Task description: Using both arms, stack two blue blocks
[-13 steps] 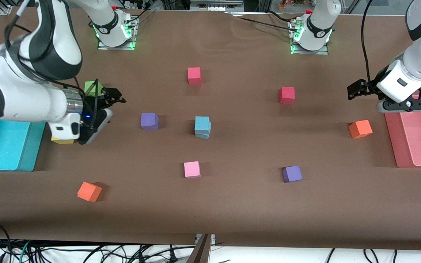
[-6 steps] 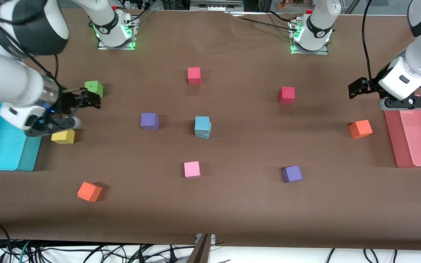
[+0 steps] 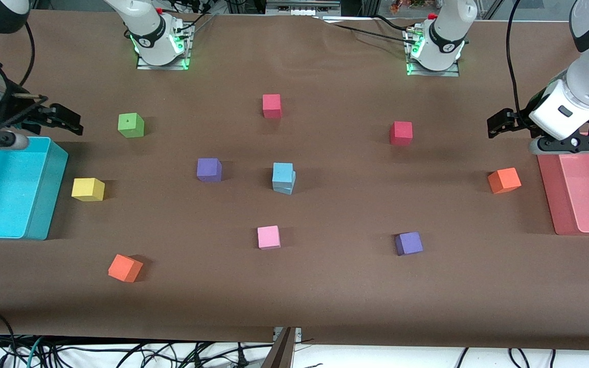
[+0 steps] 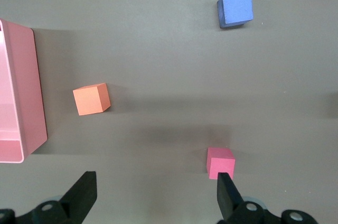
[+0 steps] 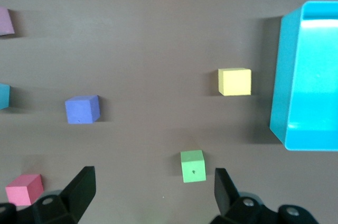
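Brown table (image 3: 325, 286), cyan bin (image 3: 44, 204), pink tray (image 3: 550, 204)

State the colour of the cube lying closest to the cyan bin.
Yellow: the cube beside the cyan bin shows best in the front view.

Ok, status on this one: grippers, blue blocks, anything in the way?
Left gripper open, empty, by the pink tray. Right gripper open, empty, by the cyan bin. Blue blocks stacked mid-table, top one slightly askew. Nothing in the way.
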### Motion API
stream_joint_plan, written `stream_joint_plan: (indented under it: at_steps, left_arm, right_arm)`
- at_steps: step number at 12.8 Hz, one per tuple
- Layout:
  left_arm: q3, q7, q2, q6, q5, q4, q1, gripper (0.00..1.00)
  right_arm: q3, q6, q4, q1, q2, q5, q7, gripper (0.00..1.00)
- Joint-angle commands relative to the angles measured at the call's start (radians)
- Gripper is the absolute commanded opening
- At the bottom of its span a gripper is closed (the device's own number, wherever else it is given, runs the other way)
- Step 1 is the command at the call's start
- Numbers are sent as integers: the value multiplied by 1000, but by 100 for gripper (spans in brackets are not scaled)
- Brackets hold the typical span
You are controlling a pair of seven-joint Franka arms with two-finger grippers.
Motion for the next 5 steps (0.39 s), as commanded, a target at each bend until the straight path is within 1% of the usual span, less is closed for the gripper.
stream_joint_plan:
  at_steps: [1, 5]
  left_arm:
    - [-4, 9, -27, 6, 10, -25, 5, 100]
    - [-5, 9, -27, 5, 10, -25, 5, 100]
  right_arm:
    - [17, 18, -54, -17, -53, -6, 16, 99]
    - [13, 20, -32, -3, -43, -13, 19, 99]
